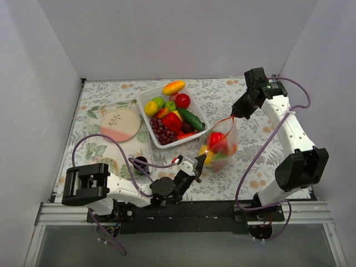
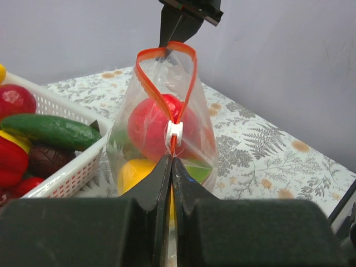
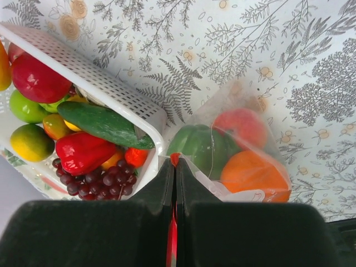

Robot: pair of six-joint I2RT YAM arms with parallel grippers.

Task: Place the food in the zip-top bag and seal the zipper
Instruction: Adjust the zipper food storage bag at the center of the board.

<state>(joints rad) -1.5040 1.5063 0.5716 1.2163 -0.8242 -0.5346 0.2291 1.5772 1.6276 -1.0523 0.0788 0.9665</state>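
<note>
The zip-top bag (image 1: 222, 147) stands right of the white basket and holds several food pieces: a red fruit (image 2: 153, 125), a yellow one (image 2: 133, 175), a green pepper (image 3: 197, 144) and an orange (image 3: 253, 172). Its orange-red zipper (image 2: 150, 89) is closed below the white slider (image 2: 174, 131) and gapes in a loop above it. My left gripper (image 1: 199, 162) (image 2: 171, 161) is shut on the zipper's near end, just below the slider. My right gripper (image 1: 233, 114) (image 3: 176, 162) is shut on the zipper's far end and holds it up; it also shows in the left wrist view (image 2: 169, 41).
The white basket (image 3: 105, 83) left of the bag holds more food: cucumber (image 1: 191, 118), red pepper (image 1: 172, 120), grapes (image 1: 160, 132), a mango (image 1: 173, 87). A round plate (image 1: 119, 125) lies at the left. White walls enclose the table on three sides.
</note>
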